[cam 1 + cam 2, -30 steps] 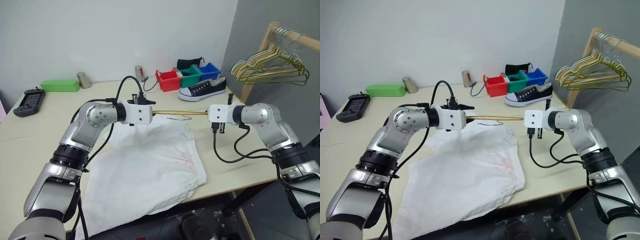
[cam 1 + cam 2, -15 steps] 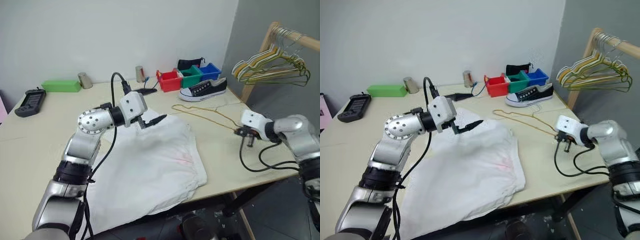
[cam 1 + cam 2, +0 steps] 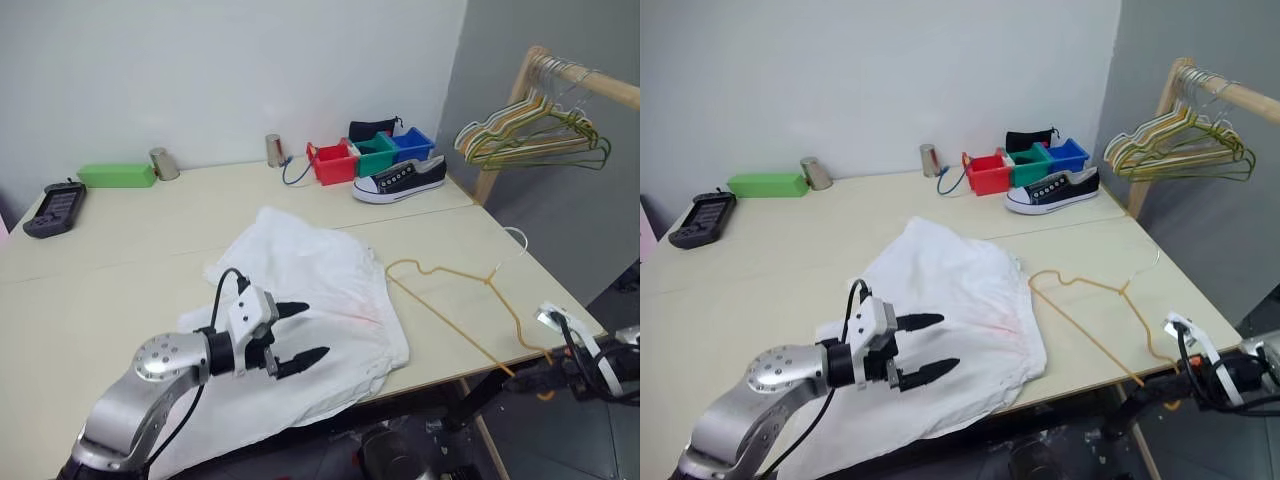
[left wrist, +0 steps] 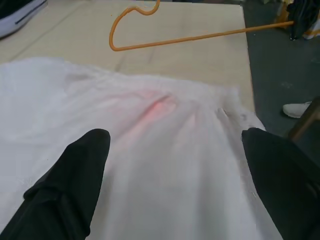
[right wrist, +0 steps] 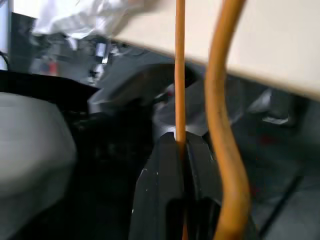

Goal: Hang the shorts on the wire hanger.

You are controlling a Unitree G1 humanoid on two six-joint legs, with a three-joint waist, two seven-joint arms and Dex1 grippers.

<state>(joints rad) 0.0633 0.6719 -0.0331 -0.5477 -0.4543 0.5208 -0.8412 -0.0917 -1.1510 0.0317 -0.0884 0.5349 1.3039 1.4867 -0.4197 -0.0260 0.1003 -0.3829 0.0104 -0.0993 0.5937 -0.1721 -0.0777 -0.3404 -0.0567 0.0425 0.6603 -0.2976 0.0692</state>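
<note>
Nearest the viewer, the left claw (image 3: 922,346) hovers just above the near part of the shorts (image 3: 955,290), its two black fingers (image 4: 75,175) spread wide with nothing between them. The shorts lie flat and rumpled across the pale tabletop (image 3: 120,250), white, with a faint orange-red trace of drawstring showing through the fabric near their right edge. To the right, at the tabletop's near right corner, the right claw (image 3: 532,377) sits low beside the edge with its fingers pressed shut on the yellow-gold wire hanger (image 3: 455,300), pinching one end of its thin wire. The hanger lies flat on the bare wood just beside the shorts, its hook pointing toward the far right edge and its gripped corner sticking out past the tabletop. The two are side by side and not yet joined. The step in hand looks like taking hold of the shorts so the hanger can be worked into them. To do that well, the left claw would probably best close on the gathered waistband rather than on loose fabric in the middle, picking up one layer so an opening forms, while the right claw keeps the hanger steady and level. The thin wire could twist in its pinch, and the light cloth could bunch or slide. Farther back stand a black-and-white shoe (image 3: 400,180), red, green and blue bins (image 3: 370,155), two metal cups (image 3: 160,163), a green box (image 3: 117,175) and a black handheld device (image 3: 55,208). At the far right, pale hangers (image 3: 530,140) hang on a wooden rack (image 3: 500,140).
</note>
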